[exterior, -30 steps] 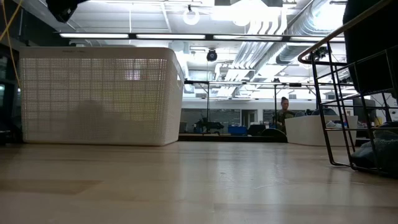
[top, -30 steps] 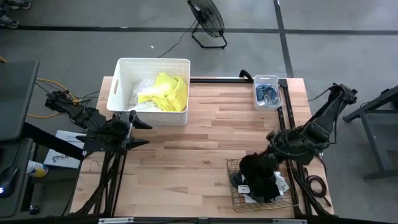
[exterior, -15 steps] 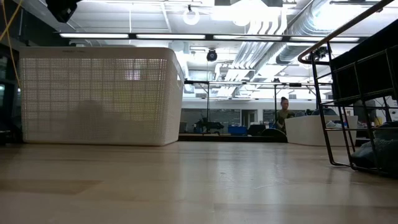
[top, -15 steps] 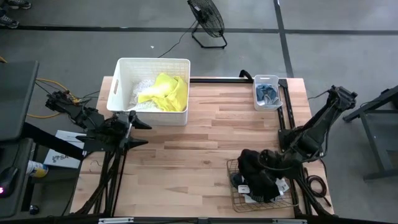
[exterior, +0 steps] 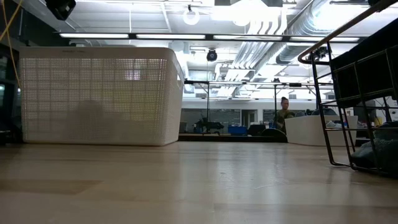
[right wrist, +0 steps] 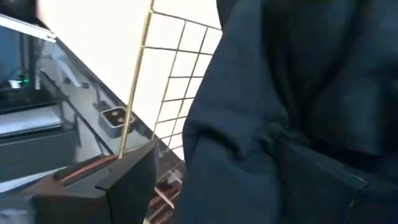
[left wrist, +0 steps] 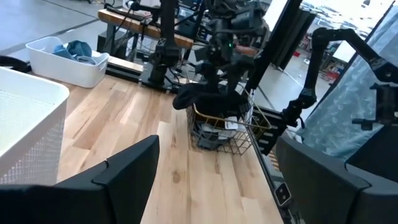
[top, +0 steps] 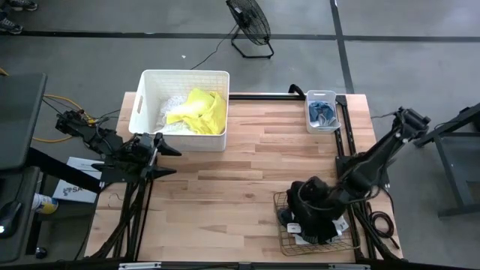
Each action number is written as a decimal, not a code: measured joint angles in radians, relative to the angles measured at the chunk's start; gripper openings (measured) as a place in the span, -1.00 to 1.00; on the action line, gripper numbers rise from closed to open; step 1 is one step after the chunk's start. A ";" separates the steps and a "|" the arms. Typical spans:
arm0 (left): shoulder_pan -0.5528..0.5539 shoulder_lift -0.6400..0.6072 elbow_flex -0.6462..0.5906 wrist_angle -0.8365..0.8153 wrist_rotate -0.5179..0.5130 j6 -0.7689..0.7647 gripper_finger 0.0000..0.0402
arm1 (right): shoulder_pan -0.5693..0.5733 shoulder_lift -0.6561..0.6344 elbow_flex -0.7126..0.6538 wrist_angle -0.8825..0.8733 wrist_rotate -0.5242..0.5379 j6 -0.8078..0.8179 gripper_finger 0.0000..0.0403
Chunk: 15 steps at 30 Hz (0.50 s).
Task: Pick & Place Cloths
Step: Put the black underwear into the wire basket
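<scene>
A: Starting at the left edge, what is there?

B: The left gripper (top: pixel 166 160) hangs at the table's (top: pixel 247 172) left edge, just in front of the white tub (top: pixel 146 120), fingers spread wide and holding nothing. The tub stands at the back left corner, with a neon yellow cloth (top: pixel 201 111) and a white cloth (top: pixel 169 112) in it.

A: And the middle?

B: Bare wood from the tub across to the far side, with open room between the two arms. Seen from the low view, the tub's wall (exterior: pixel 99 93) rises on one side and the wire basket (exterior: pixel 348 93) on the other, with flat board between.

A: The right side?

B: A small white bin (top: pixel 322 110) with grey-blue socks (top: pixel 324 112) sits at the back right edge. The brown wire basket (top: pixel 315 232) stands at the front right, close to the table's front edge. Black cloths (top: pixel 311 217) fill it.

A: Where is the right gripper?

B: The right gripper (top: pixel 304 201) is coming down above the basket with black cloth at its fingers, jaws wide; whether it grips any cloth I cannot tell. Its wrist view shows dark fabric (right wrist: pixel 292 112) pressed close and the basket's wires (right wrist: pixel 140 74) just beside one finger.
</scene>
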 joint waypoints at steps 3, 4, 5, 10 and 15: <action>0.000 0.000 0.000 0.001 0.002 0.000 0.59 | -0.017 0.058 0.000 0.047 -0.046 -0.008 0.56; 0.000 0.000 0.000 0.000 0.003 0.000 0.59 | -0.021 0.078 0.000 0.058 -0.073 -0.006 0.56; 0.000 0.000 0.000 0.000 0.003 0.000 0.59 | -0.023 0.098 0.000 0.064 -0.101 -0.001 0.56; 0.000 0.000 0.000 0.001 0.004 0.000 0.59 | -0.018 0.206 0.000 0.018 -0.268 0.103 0.56; 0.000 0.000 0.000 0.005 0.026 -0.002 0.59 | 0.009 0.265 0.000 -0.008 -0.312 0.203 0.56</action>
